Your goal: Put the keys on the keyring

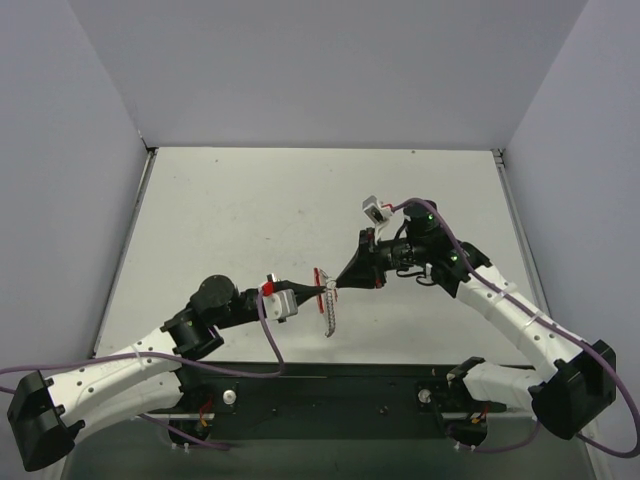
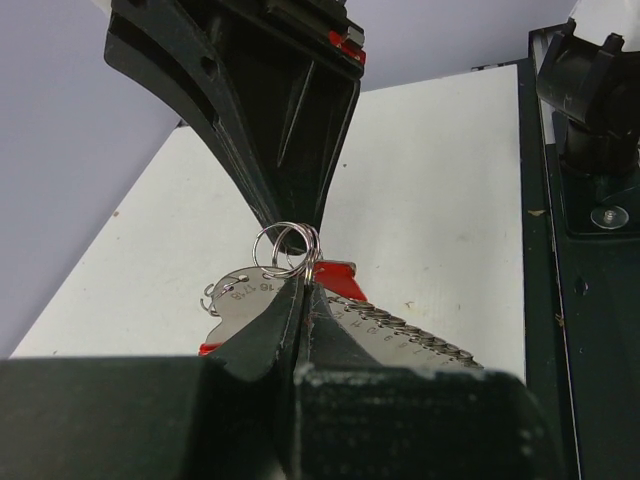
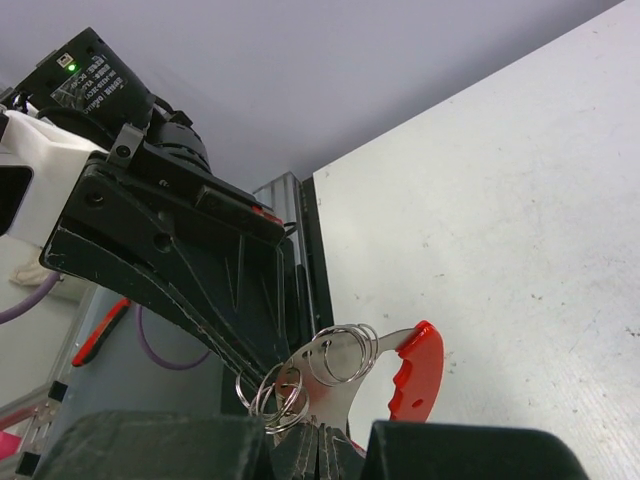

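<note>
Both grippers meet tip to tip in mid-air above the table's near middle. Between them hangs the keyring [image 1: 329, 318], seen edge-on: a red arc on top, a silver toothed part below. In the left wrist view it [image 2: 400, 335] is a flat silver piece with stamped numbers. Small wire split rings [image 2: 285, 247] sit at the fingertips. My left gripper [image 2: 302, 285] is shut on its wire rings. My right gripper [image 3: 320, 440] is shut on it from the other side, with its red arc [image 3: 420, 370] and the wire rings [image 3: 345, 352] just above. The red-headed key is not in view.
The white table [image 1: 250, 220] lies below, enclosed by grey walls on three sides. The black mounting rail [image 1: 330, 385] with both arm bases runs along the near edge. The right arm's purple cable [image 1: 480, 270] loops above its forearm.
</note>
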`<state>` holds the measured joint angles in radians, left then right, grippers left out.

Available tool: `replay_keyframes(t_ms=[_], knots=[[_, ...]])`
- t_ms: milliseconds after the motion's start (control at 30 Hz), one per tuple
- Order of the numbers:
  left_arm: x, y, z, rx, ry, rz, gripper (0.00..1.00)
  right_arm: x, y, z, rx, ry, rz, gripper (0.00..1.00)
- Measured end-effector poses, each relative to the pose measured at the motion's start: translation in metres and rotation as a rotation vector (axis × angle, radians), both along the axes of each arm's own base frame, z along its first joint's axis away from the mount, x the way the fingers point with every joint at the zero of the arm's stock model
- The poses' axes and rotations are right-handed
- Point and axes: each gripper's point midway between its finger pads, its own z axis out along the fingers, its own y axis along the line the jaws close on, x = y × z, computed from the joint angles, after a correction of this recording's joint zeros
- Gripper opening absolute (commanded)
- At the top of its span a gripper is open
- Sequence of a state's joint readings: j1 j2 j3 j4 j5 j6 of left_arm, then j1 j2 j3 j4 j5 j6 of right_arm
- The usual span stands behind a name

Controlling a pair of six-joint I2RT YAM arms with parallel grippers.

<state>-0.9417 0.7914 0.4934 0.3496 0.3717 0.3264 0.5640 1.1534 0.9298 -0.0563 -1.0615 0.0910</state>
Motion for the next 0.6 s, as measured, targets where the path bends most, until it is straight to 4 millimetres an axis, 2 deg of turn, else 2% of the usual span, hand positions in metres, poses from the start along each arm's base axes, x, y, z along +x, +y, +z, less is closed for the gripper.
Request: replay_keyframes(t_ms=[300, 600], knots=[[0.001, 0.001, 0.001, -0.002, -0.008, 0.012, 0.0, 0.0, 0.002, 0.011, 0.031, -0.02, -0.005, 0.0], [0.008, 0.004, 0.003, -0.006, -0.01, 0.055, 0.0, -0.01, 0.005, 0.018, 0.048, -0.031, 0.025, 0.0]])
